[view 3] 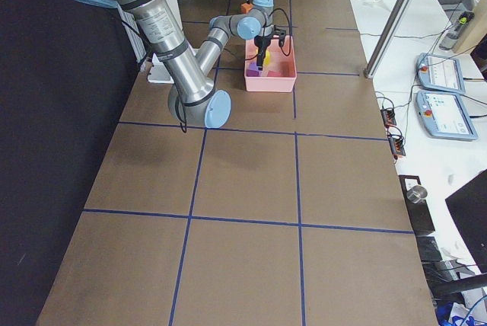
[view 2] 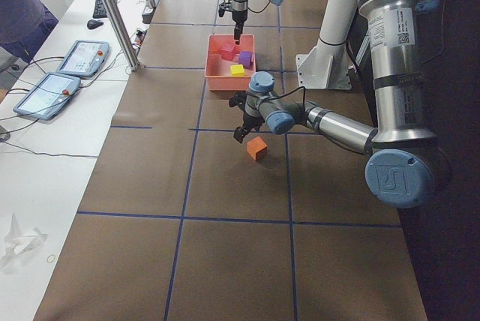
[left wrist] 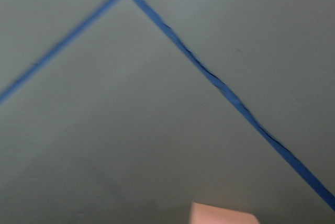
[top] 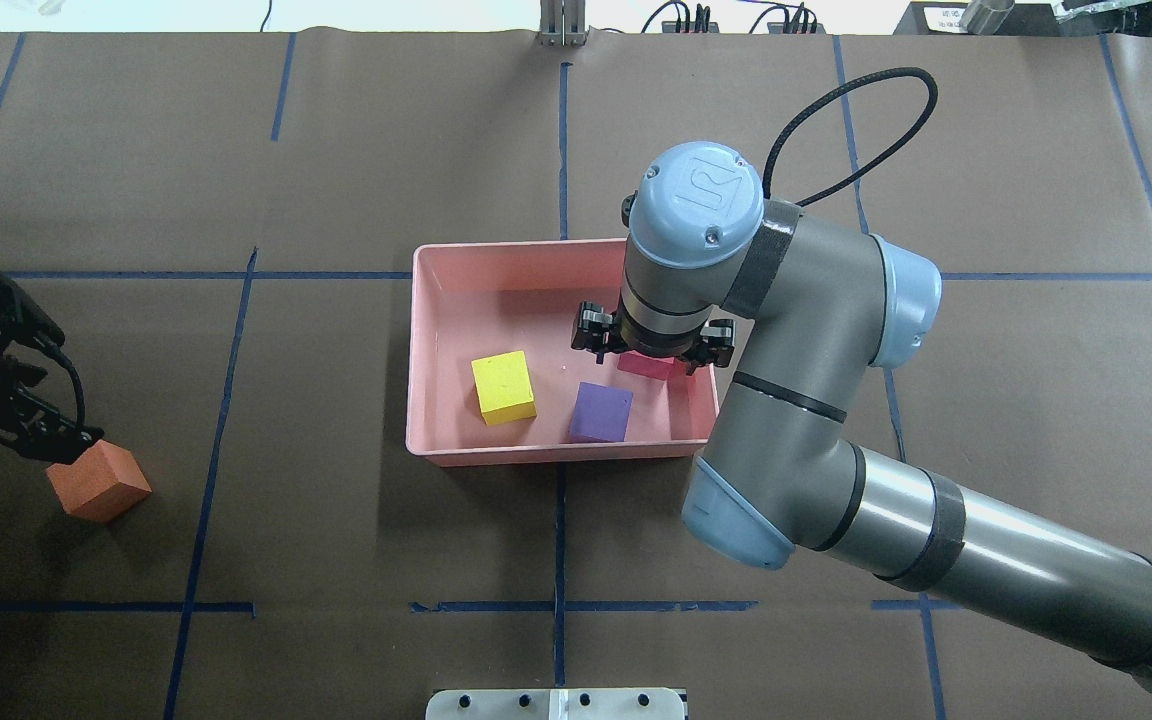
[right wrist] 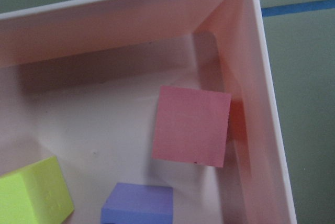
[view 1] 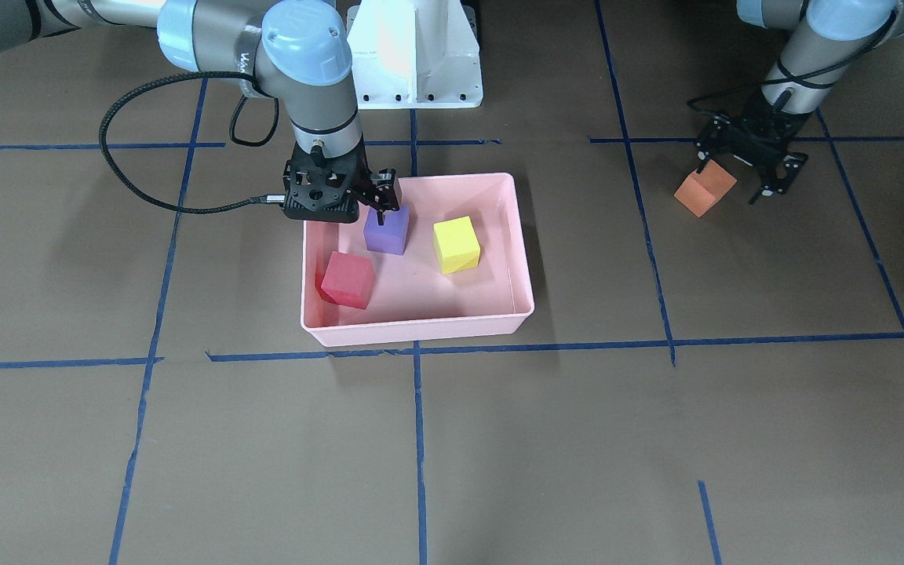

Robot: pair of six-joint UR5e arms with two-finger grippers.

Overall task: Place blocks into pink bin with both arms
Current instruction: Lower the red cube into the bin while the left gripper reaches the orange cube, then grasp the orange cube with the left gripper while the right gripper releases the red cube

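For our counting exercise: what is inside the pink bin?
The pink bin holds a red cube, a purple cube and a yellow-green cube. The orange cube lies outside it. From overhead the right arm hides most of the red cube; the front view shows it whole.

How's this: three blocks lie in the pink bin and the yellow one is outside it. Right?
Nearly. The orange block is the one outside; the yellow block lies in the bin with the red block and the purple block. The overhead view shows it.
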